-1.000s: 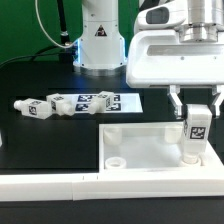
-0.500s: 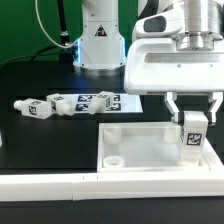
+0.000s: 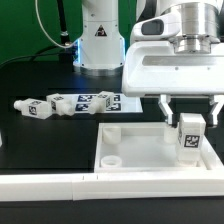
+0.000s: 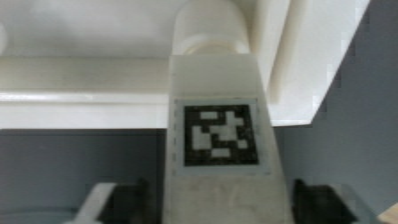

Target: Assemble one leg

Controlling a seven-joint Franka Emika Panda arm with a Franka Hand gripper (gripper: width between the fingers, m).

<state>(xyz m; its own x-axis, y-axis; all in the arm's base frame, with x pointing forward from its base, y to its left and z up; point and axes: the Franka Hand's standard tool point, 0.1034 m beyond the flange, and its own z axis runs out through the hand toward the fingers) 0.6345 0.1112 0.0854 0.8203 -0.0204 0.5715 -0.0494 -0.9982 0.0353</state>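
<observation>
One leg [image 3: 190,139], a white post with a black-and-white tag, stands upright in the white square panel's [image 3: 140,146] corner at the exterior view's right. My gripper [image 3: 192,111] is just above it, fingers spread to either side of its top. In the wrist view the leg [image 4: 222,130] fills the middle, with a dark gap between it and each finger [image 4: 111,205], so the gripper is open and not holding it. Three more legs [image 3: 35,106] [image 3: 60,103] lie at the left.
The marker board [image 3: 105,101] lies on the table behind the panel. The robot base [image 3: 98,35] stands at the back. A raised round socket [image 3: 116,160] sits in the panel's near left corner. A white bar [image 3: 40,186] runs along the front.
The gripper has come down a little and its fingers have spread apart. The leg stays standing in the panel's corner.
</observation>
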